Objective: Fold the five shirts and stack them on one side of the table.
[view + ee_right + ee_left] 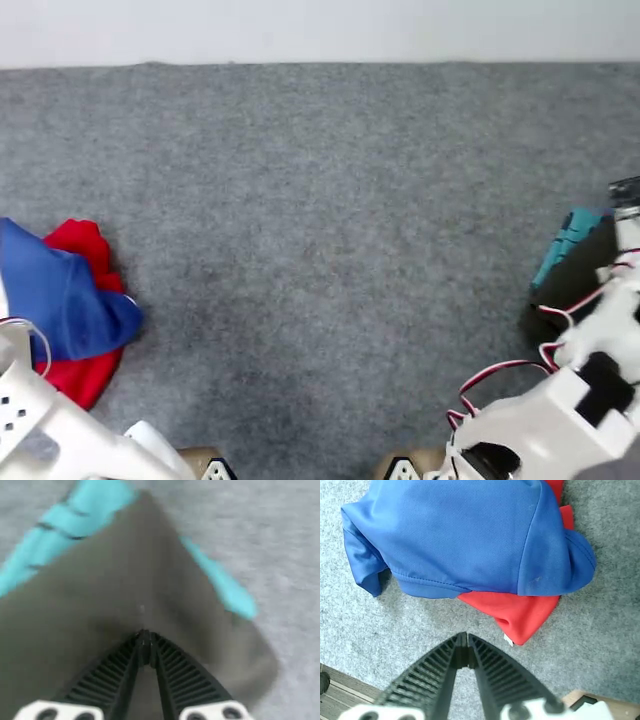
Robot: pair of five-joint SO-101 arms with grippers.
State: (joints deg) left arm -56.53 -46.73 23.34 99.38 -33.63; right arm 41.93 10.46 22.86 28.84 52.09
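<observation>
A blue shirt (60, 290) lies crumpled on top of a red shirt (85, 245) at the table's left side. In the left wrist view the blue shirt (465, 535) covers most of the red shirt (525, 612). My left gripper (466, 640) is shut and empty, over bare grey cover just short of the red cloth. At the right edge a dark grey shirt (575, 275) lies over a teal shirt (565, 240). My right gripper (144, 637) is shut on the dark grey shirt (125, 580), with the teal shirt (85, 510) showing beyond it.
The grey felt table cover (330, 200) stretches wide between the two piles. A white wall runs along the back. The left arm (40, 425) and the right arm (570, 410) rise from the front edge. A strip of wooden table edge (335, 692) shows beside the cover.
</observation>
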